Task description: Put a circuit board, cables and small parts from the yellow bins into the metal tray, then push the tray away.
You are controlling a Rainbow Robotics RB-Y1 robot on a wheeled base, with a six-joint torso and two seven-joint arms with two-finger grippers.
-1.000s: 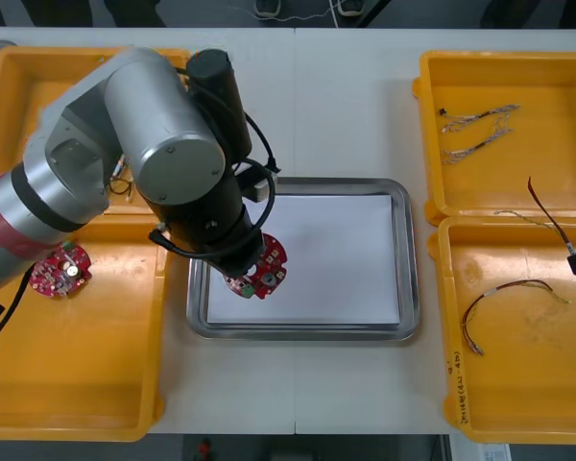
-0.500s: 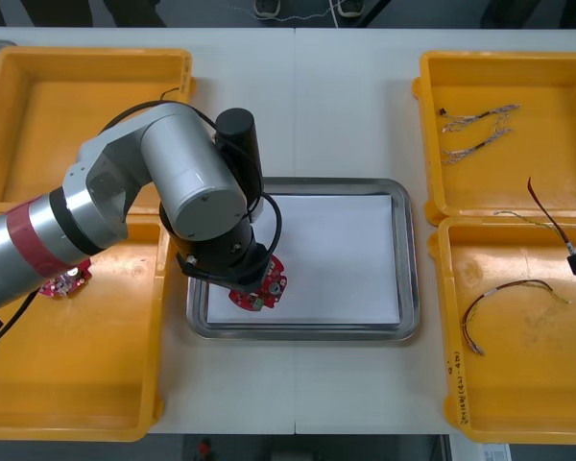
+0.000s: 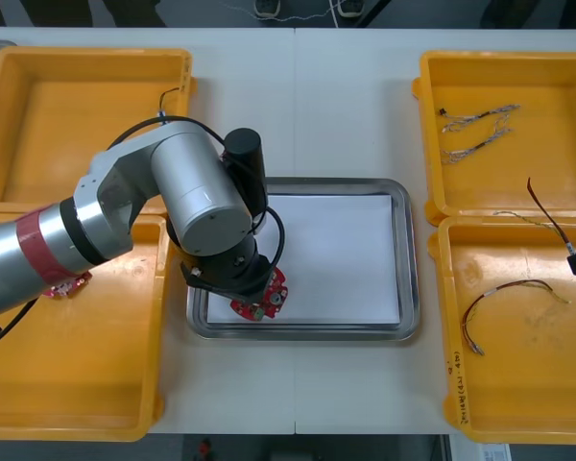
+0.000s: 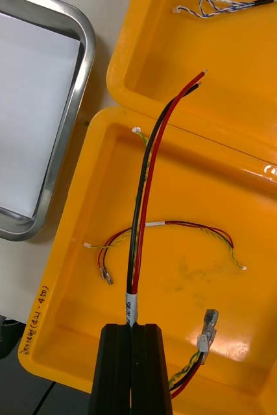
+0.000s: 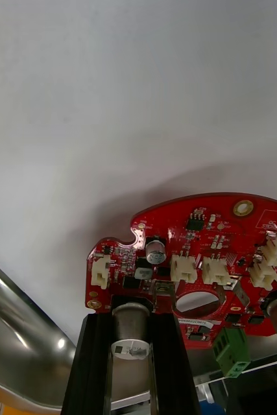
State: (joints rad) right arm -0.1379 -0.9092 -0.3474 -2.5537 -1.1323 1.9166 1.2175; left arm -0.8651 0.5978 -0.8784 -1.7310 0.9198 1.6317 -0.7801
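Lowering further than a second ago, the left gripper (image 5: 133,310) is bringing the circuit board (image 5: 203,256) close over the white floor of the metal tray (image 3: 409,259), its fingers pinching the board's edge at a small cylinder. Round and red, the board is showing white connectors, a green block and an oval hole just beyond the fingertips. The right gripper (image 4: 136,328) is staying put, clamping a black and red cable (image 4: 148,175) over a yellow bin (image 4: 255,194).

Left arm's bending across, wrist pointing straight down, left tool (image 5: 132,319) pinching the circuit board (image 5: 200,249). Right tool (image 4: 135,329) is hanging out at the right side, fingers clamping a black-and-red cable (image 4: 148,175).
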